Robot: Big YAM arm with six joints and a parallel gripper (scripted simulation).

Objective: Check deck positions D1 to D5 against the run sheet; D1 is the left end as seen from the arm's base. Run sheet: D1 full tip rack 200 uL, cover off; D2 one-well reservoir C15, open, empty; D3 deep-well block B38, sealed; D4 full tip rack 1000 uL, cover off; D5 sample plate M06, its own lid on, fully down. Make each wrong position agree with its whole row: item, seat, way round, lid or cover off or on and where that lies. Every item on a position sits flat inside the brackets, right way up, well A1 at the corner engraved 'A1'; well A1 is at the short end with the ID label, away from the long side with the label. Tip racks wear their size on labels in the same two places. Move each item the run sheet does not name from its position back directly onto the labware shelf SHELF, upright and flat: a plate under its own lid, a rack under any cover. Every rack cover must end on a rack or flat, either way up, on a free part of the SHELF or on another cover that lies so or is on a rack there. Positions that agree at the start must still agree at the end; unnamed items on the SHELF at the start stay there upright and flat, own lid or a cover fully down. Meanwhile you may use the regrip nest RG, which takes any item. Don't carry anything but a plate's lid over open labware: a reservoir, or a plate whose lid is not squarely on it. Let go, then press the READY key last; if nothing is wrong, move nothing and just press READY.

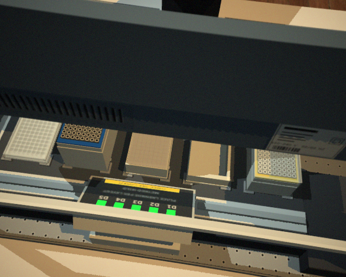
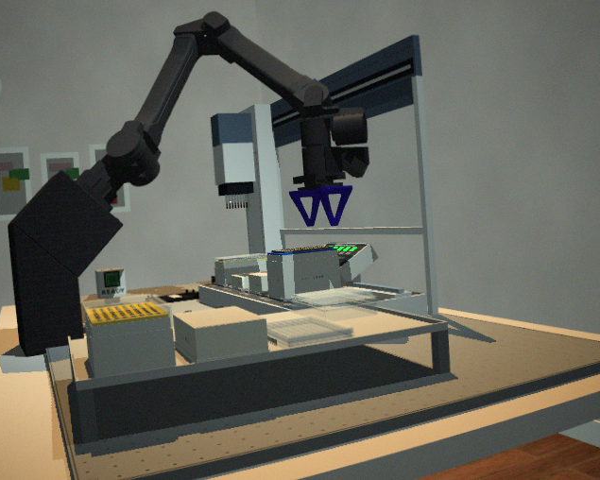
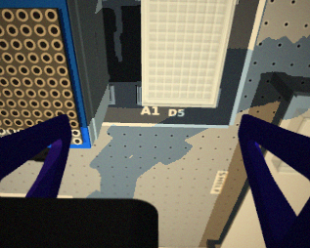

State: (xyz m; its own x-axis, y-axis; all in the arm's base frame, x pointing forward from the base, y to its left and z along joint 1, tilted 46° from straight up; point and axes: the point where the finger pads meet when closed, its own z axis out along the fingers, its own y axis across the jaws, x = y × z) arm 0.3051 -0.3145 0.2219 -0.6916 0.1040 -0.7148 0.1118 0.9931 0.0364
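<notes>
My gripper is open and empty, high above the deck's D5 end; its blue fingers frame the wrist view. Below it a white sample plate sits at D5, by the engraved A1 and D5 marks; it also shows in the top view. The blue-topped tip rack stands uncovered at D4, also in the wrist view. A tan block is at D3, a reservoir at D2, and a yellow-topped tip rack at D1.
The shelf holds a yellow tip rack, a tan box and a clear flat plate or cover. The READY key stands near the arm's base. A gantry beam and pipetting head hang over the deck. A status panel shows green lights.
</notes>
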